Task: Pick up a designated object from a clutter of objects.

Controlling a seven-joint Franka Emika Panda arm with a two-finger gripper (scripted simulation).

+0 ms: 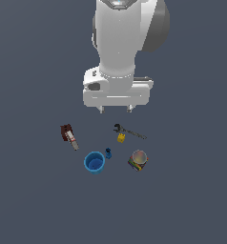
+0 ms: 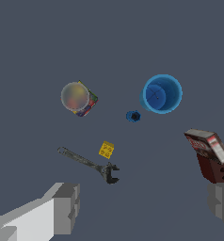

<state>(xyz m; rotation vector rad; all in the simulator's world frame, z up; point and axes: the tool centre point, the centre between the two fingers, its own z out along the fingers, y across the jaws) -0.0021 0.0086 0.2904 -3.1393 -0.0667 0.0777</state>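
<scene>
End effector fingers spread, empty, high above the worktop. Small printed box lies untouched against the red-brown block, at the exterior view's left of the blue cup. Approach, descent, grasp and lift all remain

In the exterior view the arm is cut off by the picture's edge at twelve o'clock, so only its lower links and hand show, and the two fingertips under the hand are too small to judge finely. The small printed box and the red-brown block overlap there, so whether the box lies on or beside the block cannot be told. In the wrist view the fingers are clipped at seven and four o'clock, and the tin can label is too blurred to read.
</scene>
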